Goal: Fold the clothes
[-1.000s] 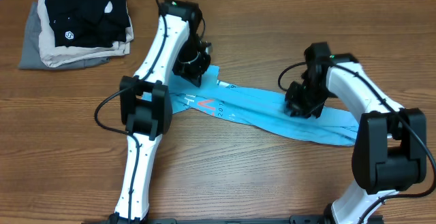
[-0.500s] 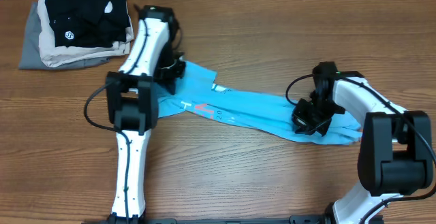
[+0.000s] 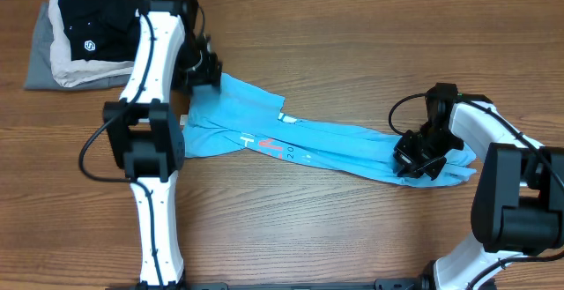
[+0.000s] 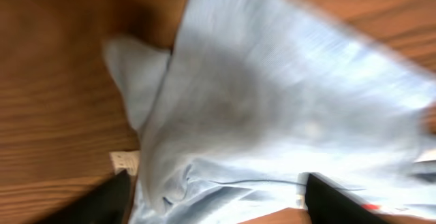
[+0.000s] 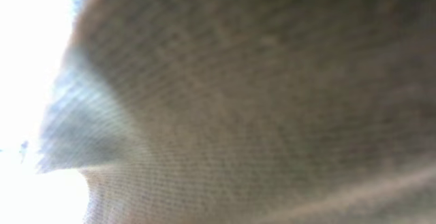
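One brown wood-grain table (image 3: 308,228) fills the overhead view; no more of the room shows. Light sky-blue T-shirt (image 3: 335,145) lies across its middle, pulled into a long rumpled band running from upper left down to the right. Stack of folded garments (image 3: 79,52) at the far left corner: black on top, beige and grey beneath, apart from the shirt. Left gripper (image 3: 204,70) sits at the shirt's upper-left corner; the wrist view shows its fingers (image 4: 95,200) spread wide, with blurred blue fabric between them. Right gripper (image 3: 416,156) is down on the shirt's right end. Its camera sees only close weave, so I cannot tell whether it is clamped or parted. White logo (image 3: 88,47) on the black garment. Pink-red and white lettering (image 3: 269,145) mid-shirt, too small to read; white neck tag (image 3: 287,118) just above.
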